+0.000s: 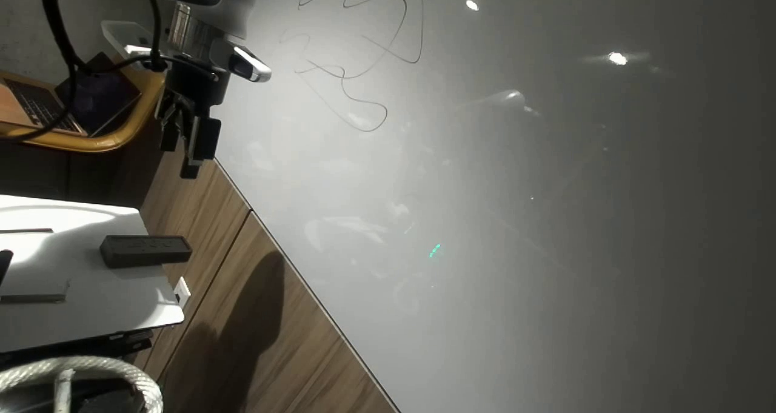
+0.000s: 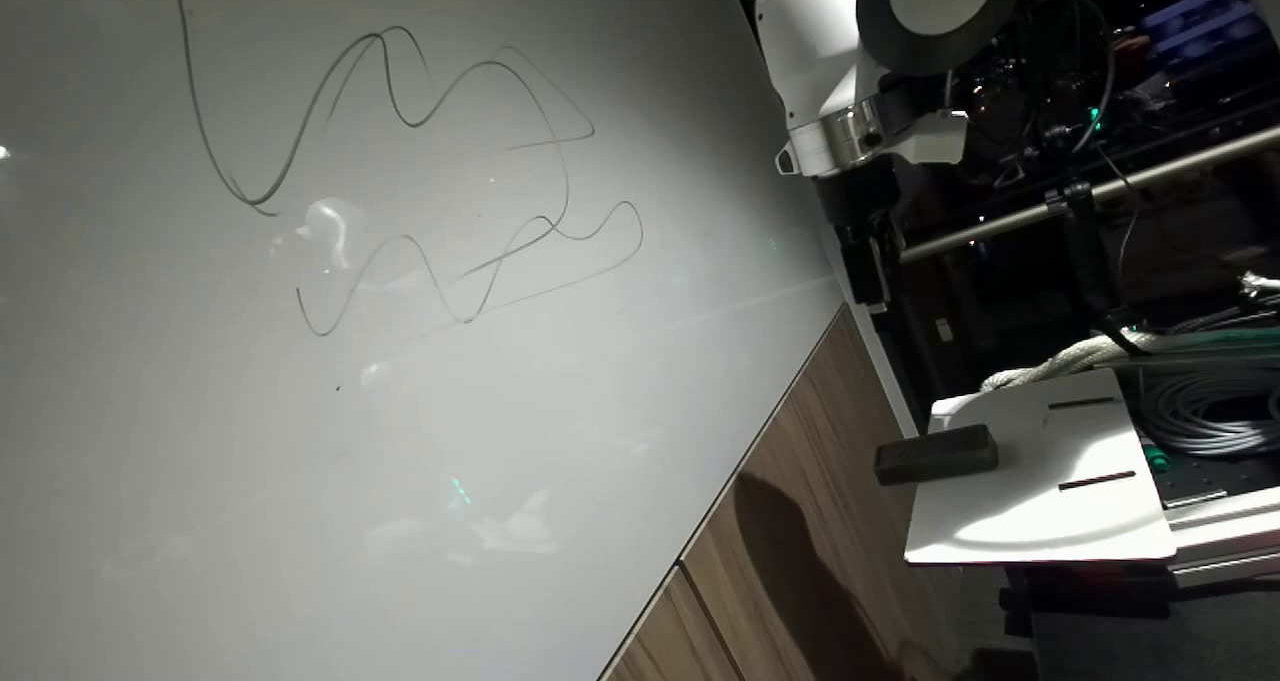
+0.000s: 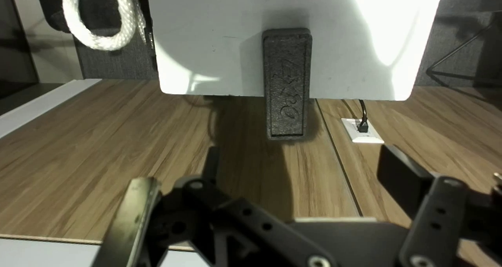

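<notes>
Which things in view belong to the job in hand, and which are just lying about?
Likely the job, judging by where the open, empty gripper faces:
dark block, partly overhanging
white panel under it
board with dark scribbles, possibly

Seemingly just lying about:
white rope loop
laptop
coiled grey cable

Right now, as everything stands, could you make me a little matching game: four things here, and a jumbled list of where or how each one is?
Things
1. Hand
2. Dark block
3. Rope
4. Big glossy board

Places and states
A. Marked with dark wavy lines
B. Open, holding nothing
C. Bent into a loop
D. Jutting past the edge of a white panel

Pairs: 1-B; 2-D; 3-C; 4-A
</notes>
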Available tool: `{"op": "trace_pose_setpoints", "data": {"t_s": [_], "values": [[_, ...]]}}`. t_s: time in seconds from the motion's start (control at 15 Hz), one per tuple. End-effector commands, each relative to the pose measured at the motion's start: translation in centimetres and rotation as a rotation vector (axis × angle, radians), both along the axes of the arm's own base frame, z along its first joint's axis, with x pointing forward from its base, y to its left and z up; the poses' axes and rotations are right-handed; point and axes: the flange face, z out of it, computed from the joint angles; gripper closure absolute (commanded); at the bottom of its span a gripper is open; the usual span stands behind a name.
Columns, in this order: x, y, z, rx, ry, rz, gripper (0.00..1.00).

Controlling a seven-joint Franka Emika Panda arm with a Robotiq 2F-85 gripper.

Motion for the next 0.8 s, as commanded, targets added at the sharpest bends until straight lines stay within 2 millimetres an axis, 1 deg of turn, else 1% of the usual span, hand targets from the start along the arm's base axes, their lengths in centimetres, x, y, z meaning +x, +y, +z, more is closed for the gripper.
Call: {"op": "trace_pose_setpoints", "data": {"t_s": [0.0,0.13,0.27,0.33,0.53,0.73], "values": [[-0.3,2.2,-0.1,-0.019,-0.007,0.025,0.0],[-0.6,3.4,-0.1,-0.025,-0.009,0.037,0.0],[-0.5,4.0,-0.7,-0.028,-0.005,0.04,0.0],[-0.4,3.9,-1.1,-0.026,0.0,0.037,0.0],[0.1,2.4,-2.6,-0.014,0.035,0.02,0.0],[0.5,1.7,-4.6,0.005,0.068,0.006,0.0]]}}
